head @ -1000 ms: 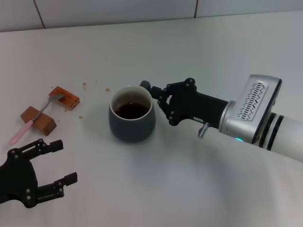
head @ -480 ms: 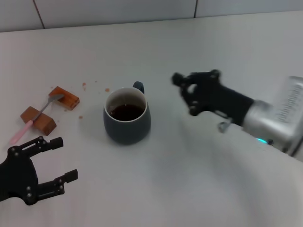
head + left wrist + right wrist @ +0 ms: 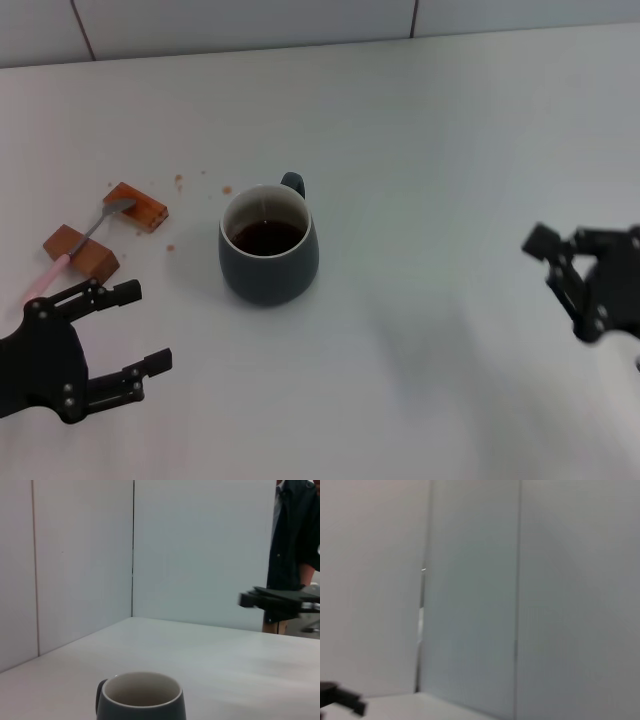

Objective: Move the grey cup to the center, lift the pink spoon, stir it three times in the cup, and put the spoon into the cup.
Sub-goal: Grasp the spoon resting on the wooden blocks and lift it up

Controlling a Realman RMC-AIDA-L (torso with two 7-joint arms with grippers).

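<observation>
Head view: white tabletop with a tiled wall strip along the far edge. Two brown rectangular blocks sit at the robot's left: the far block and the near block, slightly apart, with brown crumbs scattered between them and the cup. Slim spoon with pale pink handle and grey metal bowl lies bridged across both blocks, bowl end on the far block, handle end sloping down past the near block toward the table.

Rounded dark blue-grey ceramic cup, white inside, dark brown liquid, stands upright near table centre; loop handle points away from the robot. Nothing touches it.

Left gripper hovers low at the near left, black fingers spread wide, holding nothing. Spoon handle tip lies just beyond its upper finger; the cup is to its right, well apart, with bare table between.

Right gripper is at the far right edge, well apart from the cup, nothing held; finger gap cannot be told.

Left wrist view: cup ahead, rim visible; right gripper farther off beyond it.
</observation>
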